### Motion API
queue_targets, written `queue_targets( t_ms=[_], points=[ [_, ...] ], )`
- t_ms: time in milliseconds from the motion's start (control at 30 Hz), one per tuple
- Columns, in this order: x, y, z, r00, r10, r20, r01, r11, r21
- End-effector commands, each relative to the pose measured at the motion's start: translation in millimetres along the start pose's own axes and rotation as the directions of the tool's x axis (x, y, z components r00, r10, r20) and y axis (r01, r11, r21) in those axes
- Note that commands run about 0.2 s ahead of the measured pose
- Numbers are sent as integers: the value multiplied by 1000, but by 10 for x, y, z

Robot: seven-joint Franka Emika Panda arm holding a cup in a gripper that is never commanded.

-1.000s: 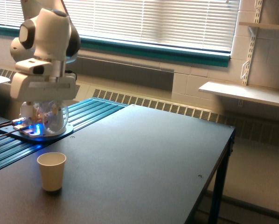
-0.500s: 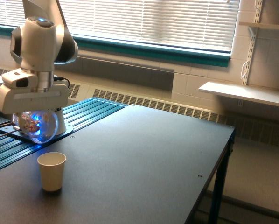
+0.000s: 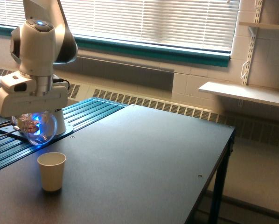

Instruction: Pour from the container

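Observation:
A clear see-through container [image 3: 38, 128] with small reddish-brown pieces inside hangs under the white arm's hand at the exterior view's left, lit by a blue glow. My gripper [image 3: 35, 122] is shut on it; its fingers are mostly hidden behind the hand's housing. The container is held above the table, up and slightly left of a cream paper cup [image 3: 51, 171] that stands upright near the table's front left.
The dark table [image 3: 144, 158] stretches to the exterior view's right, ending at an edge by a leg. Teal ribbed rails [image 3: 86, 112] and the arm's base plate lie behind the container. Window blinds, a radiator and wall shelves stand behind.
The arm's hand with the container has shifted only a little, still close to the base plate. The paper cup has not moved.

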State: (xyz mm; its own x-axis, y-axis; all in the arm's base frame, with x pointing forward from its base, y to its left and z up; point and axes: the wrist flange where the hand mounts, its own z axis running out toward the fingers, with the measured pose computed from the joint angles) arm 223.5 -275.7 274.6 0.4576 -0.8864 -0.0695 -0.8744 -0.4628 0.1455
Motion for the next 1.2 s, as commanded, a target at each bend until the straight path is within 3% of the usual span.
queue_targets(
  t_ms=[33,367,500,733,967,1200],
  points=[
    [26,-122,-58,1000,-12,8,12,1000,-13],
    [-16,-211,-55,997,-29,71,30,999,-14],
    [-17,-230,-64,998,-21,60,23,999,-25],
    [-82,-237,-28,991,-21,130,24,1000,-18],
    [2,-186,-83,993,16,121,-15,1000,-14],
    [60,-92,-124,988,54,144,-54,999,-1]
  ],
)
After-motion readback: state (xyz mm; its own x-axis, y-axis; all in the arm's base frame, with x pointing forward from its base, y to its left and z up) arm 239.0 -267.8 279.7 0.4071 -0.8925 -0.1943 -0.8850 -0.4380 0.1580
